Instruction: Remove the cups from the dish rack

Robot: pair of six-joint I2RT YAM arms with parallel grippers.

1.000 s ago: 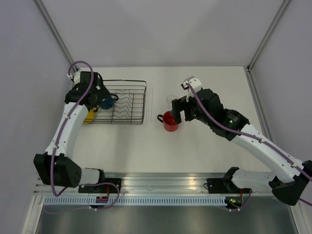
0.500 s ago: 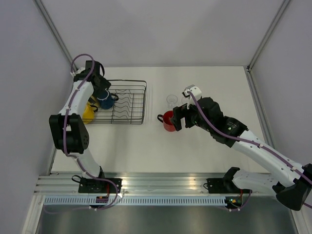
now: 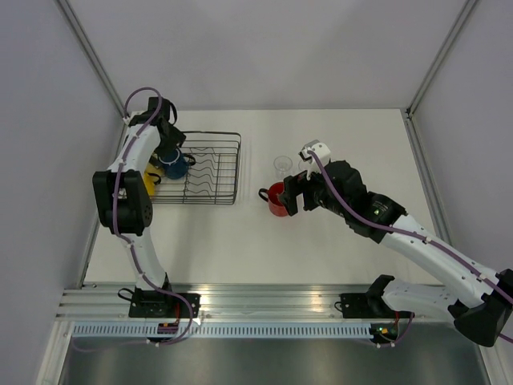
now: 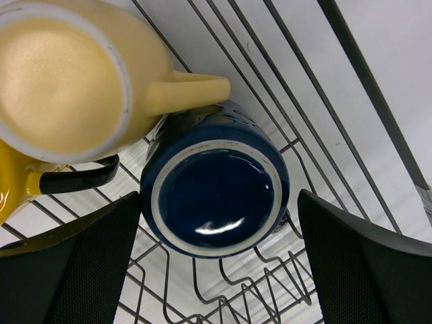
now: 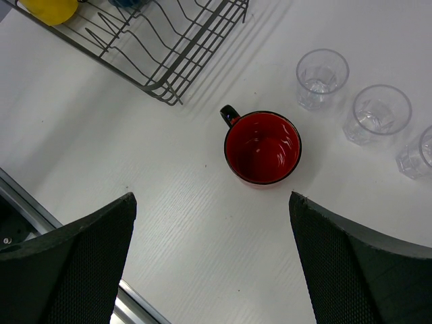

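In the left wrist view a blue mug [image 4: 216, 192] sits upside down in the black wire dish rack [image 4: 195, 283]. A pale yellow mug [image 4: 64, 74] leans against it, and a bright yellow mug [image 4: 10, 185] shows at the left edge. My left gripper [image 4: 217, 196] is open, with a finger on each side of the blue mug and not touching it. A red mug [image 5: 263, 148] stands upright on the table beside three clear tumblers [image 5: 322, 77]. My right gripper [image 5: 210, 199] hangs open above bare table just short of the red mug.
From above, the dish rack [image 3: 239, 168] lies at the table's back left, with my left gripper [image 3: 168, 152] over its left end. The red mug [image 3: 276, 200] sits right of the rack, under my right gripper [image 3: 290, 192]. Grey walls close in both sides.
The left arm has folded up and swung toward the back, bringing its gripper over the blue mug. The right arm has come down slightly near the red mug, which stays on the table.
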